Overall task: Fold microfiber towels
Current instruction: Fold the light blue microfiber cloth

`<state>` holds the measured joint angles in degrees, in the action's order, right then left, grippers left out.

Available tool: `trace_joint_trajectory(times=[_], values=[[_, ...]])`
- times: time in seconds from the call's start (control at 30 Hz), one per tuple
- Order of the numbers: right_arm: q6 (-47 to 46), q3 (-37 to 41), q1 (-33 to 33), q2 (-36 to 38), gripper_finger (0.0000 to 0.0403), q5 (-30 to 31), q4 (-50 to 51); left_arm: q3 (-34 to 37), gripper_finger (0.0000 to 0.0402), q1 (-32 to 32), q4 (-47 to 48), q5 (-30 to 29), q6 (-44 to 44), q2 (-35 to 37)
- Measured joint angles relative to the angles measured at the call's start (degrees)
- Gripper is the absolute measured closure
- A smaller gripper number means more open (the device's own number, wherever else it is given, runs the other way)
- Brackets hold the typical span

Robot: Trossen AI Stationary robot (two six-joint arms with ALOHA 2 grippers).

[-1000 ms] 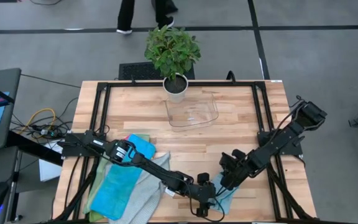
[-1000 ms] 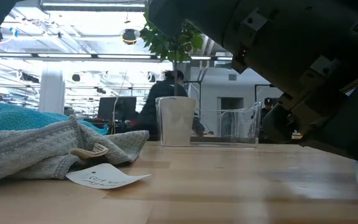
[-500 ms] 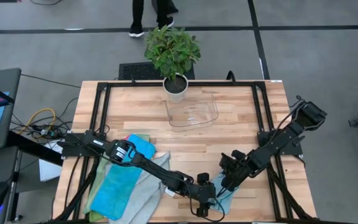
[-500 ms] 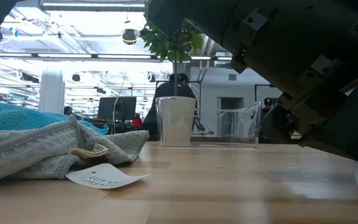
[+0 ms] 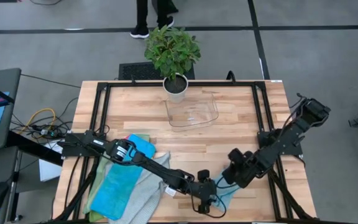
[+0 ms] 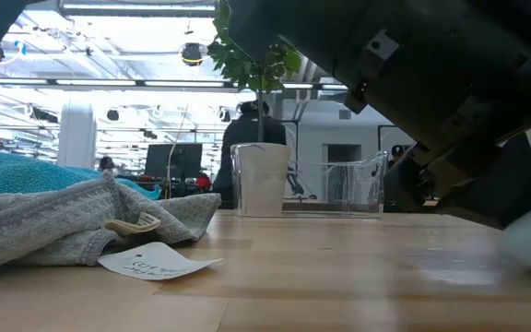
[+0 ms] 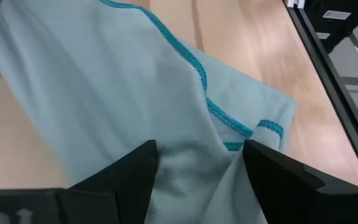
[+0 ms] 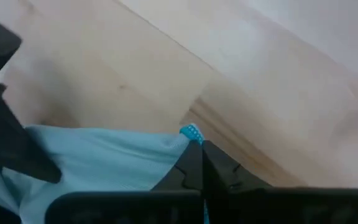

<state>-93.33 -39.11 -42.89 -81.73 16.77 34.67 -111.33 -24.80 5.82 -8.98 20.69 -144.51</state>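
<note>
Pinching a corner of the light blue towel with teal edging (image 8: 104, 158), the right end effector (image 8: 197, 163) has its fingers clenched on the cloth near the front edge of the tabletop (image 5: 229, 134). Beside it, the left end effector (image 7: 197, 158) rests on the same towel, fingers spread with cloth between them. A heap of other towels (image 5: 126, 186), bright blue and grey, lies at the front left. A potted plant (image 5: 174, 56) and clear tray (image 5: 192, 112) stand at the back
</note>
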Motion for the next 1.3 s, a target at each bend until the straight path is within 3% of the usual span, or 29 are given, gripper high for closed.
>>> trace_joint_trajectory(times=[0.3, 0.43, 0.57, 0.63, 0.93, 1.1, 1.3], values=[[-21.07, 0.19, -6.14, 0.00, 0.0342, -0.43, 10.88, 0.00, 0.0168, -0.26, 1.14, 0.95, -0.07, 0.09], [-23.96, -0.02, -8.17, 0.44, 0.0333, -1.01, 13.41, 0.00, 0.0168, -0.24, 1.14, 1.21, -0.44, 0.09], [-18.94, -2.26, -8.31, 2.64, 0.0326, 7.80, 11.43, 0.00, 0.0168, -0.26, 1.16, 1.17, -0.51, 0.09], [-13.03, -2.85, -6.75, 3.24, 0.0319, 9.15, 9.97, 0.00, 0.0168, -0.26, 1.14, 1.17, -0.51, 0.09], [12.18, -2.84, 2.41, -1.77, 0.0230, -1.06, 1.62, 0.00, 0.0168, -0.25, 1.14, 1.11, -0.51, 0.09], [13.71, -2.82, 3.16, -4.53, 0.0212, -2.54, 1.64, 0.00, 0.0168, -0.26, 1.18, 1.03, -0.51, 0.09], [14.67, -2.80, 3.14, -5.77, 0.0225, -5.28, 3.19, 0.00, 0.0168, -0.26, 1.14, 0.78, -0.46, 0.08]])
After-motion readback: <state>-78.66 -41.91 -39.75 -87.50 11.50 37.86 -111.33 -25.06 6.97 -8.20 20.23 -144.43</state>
